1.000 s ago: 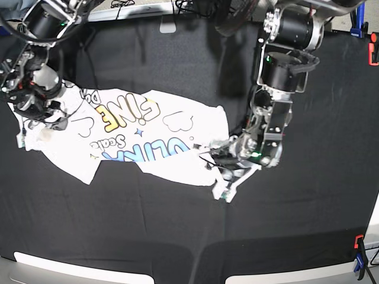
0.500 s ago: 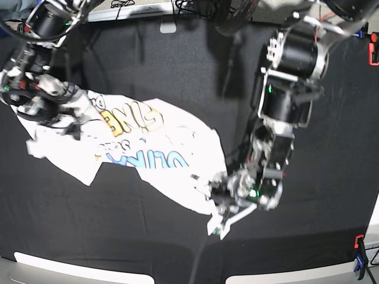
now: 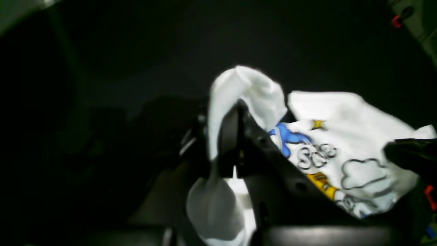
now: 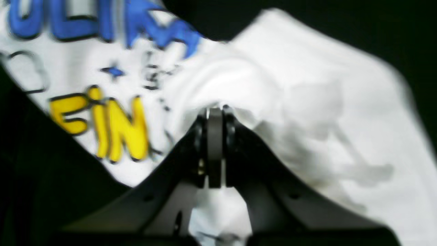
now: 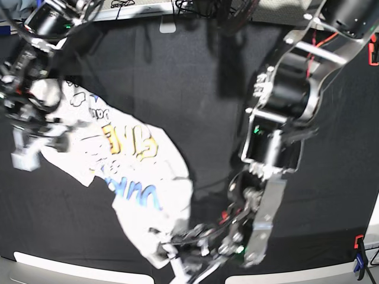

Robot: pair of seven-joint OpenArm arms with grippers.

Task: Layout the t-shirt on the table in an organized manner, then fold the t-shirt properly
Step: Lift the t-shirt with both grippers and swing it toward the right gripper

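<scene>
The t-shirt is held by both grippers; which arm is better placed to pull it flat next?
Probably left. The left gripper pinches the t-shirt at its near end, with bare table beside it. The right gripper already holds the far end, near the table's edge.

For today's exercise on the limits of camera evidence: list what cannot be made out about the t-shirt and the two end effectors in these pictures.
- Base view: motion blur smears the t-shirt print; the words cannot be read.
- Base view: left end effector is a blur at the bottom edge.
- Left wrist view: cloth drapes over the fingers, hiding the pinch.
- Right wrist view: right end effector hides the gripped cloth.
</scene>
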